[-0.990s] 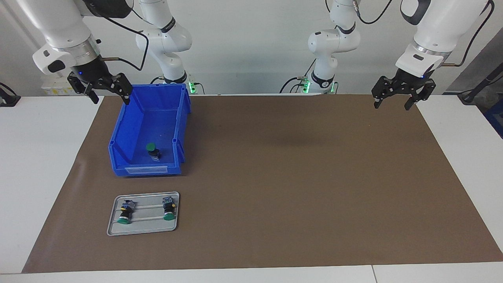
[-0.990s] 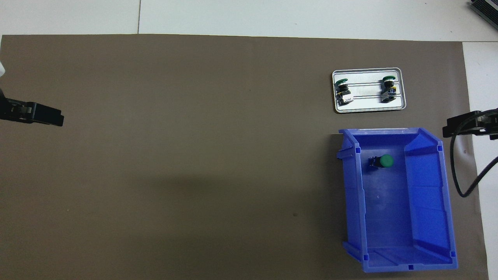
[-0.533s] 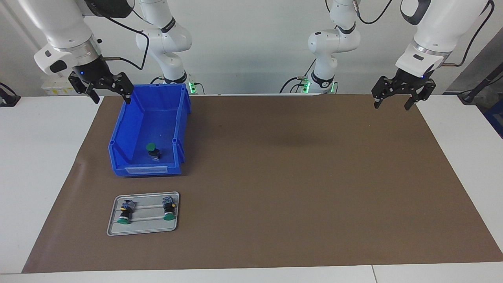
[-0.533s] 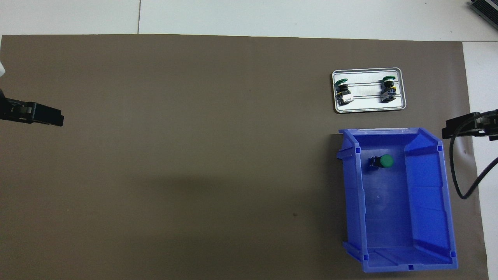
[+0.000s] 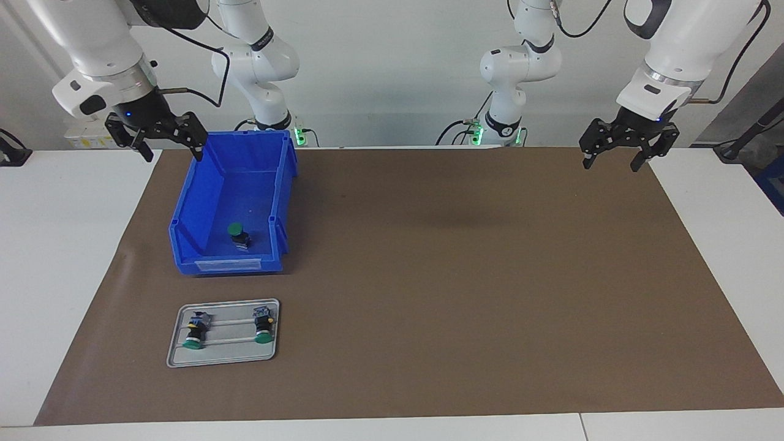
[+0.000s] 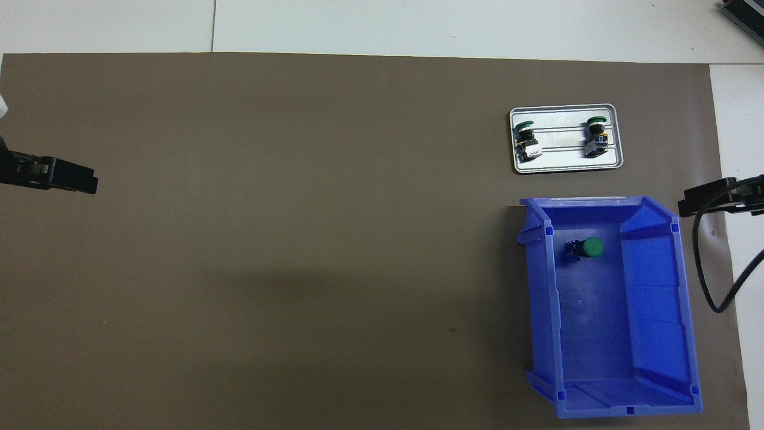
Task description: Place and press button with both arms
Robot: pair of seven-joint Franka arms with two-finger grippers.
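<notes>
A button with a green cap lies in the blue bin, in the part of the bin farther from the robots; from overhead the button stands upright by one bin wall. My right gripper hangs open and holds nothing, up in the air beside the bin toward the right arm's end of the table. My left gripper is open with nothing in it, raised over the mat's edge at the left arm's end.
A small metal tray lies farther from the robots than the bin and holds two more green-capped buttons. A brown mat covers most of the white table.
The right gripper has stayed in place beside the bin. The left arm, the button, the bin and the tray have not moved.
</notes>
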